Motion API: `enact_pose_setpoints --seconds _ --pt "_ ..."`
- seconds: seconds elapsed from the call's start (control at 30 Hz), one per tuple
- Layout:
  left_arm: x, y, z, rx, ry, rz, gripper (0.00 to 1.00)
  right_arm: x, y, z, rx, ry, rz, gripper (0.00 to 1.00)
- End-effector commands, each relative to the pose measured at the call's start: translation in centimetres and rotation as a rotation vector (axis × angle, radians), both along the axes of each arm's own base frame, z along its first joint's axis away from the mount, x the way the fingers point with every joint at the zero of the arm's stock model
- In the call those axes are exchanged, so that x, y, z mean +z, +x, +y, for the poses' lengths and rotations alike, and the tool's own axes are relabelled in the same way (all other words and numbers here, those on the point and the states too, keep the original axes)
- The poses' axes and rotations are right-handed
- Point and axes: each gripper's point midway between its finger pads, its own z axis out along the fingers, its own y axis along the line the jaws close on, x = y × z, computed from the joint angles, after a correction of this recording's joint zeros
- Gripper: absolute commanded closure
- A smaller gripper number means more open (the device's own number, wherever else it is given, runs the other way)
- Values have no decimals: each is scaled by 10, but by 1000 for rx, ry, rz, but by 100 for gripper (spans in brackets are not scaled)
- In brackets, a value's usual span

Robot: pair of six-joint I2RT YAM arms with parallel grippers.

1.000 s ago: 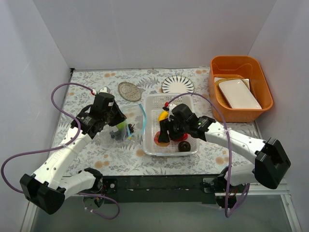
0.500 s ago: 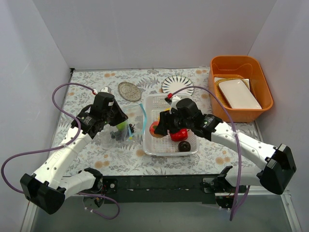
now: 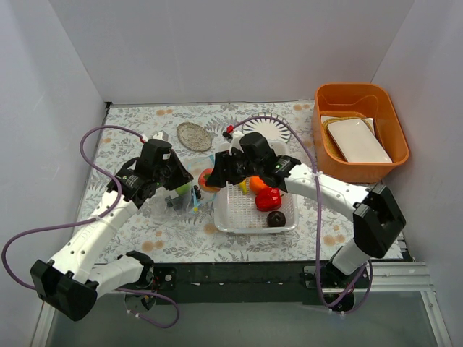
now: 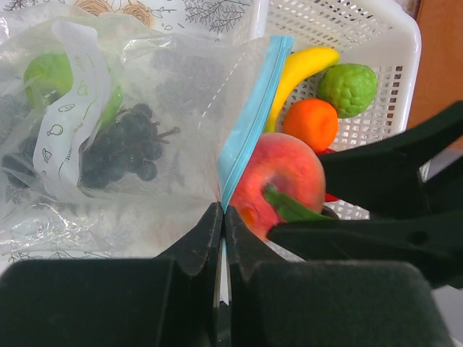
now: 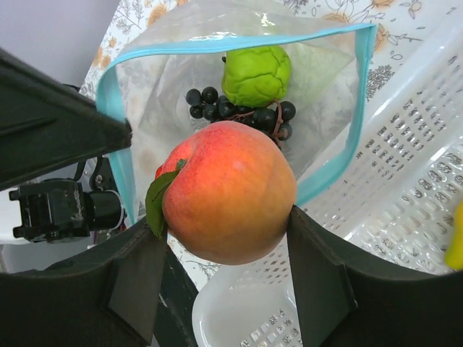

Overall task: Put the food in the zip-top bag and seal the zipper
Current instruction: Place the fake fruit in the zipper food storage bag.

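My right gripper [image 3: 210,178] is shut on the peach [image 5: 228,191] and holds it just in front of the open mouth of the zip-top bag [image 5: 217,94]. The peach also shows in the left wrist view [image 4: 278,181] and the top view [image 3: 207,179]. My left gripper [image 4: 222,213] is shut on the bag's blue-green zipper [image 4: 249,119] and holds the mouth up. Inside the bag lie a green ball [image 5: 255,74] and dark grapes [image 5: 239,107]. In the white basket [image 3: 286,220] are the banana [image 4: 300,72], orange [image 4: 311,123], a green ball [image 4: 349,88], red pepper [image 3: 268,198] and dark brown ball [image 3: 275,218].
An orange tub [image 3: 362,130] with white dishes stands at the right. A striped plate [image 3: 278,130] and a small round dish [image 3: 193,136] lie at the back of the flowered cloth. White walls close in left, back and right.
My right gripper has lifted the peach out of the basket and carried it left to the mouth of the bag. The left arm has held still.
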Motion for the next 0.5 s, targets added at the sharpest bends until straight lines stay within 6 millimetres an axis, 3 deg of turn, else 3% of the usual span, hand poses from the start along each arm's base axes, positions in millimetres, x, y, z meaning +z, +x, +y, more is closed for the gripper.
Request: enact_pose_setpoints --seconds 0.0,0.2,0.33,0.47 --pt "9 -4 1 -5 -25 -25 100 25 11 29 46 91 -36 68" --pt "12 -4 4 11 -20 -32 100 25 8 54 144 130 -18 53" --pt "16 -3 7 30 -21 -48 100 30 -2 68 268 161 -4 31" --pt "20 -2 11 48 -15 -56 100 25 2 58 230 96 -21 15"
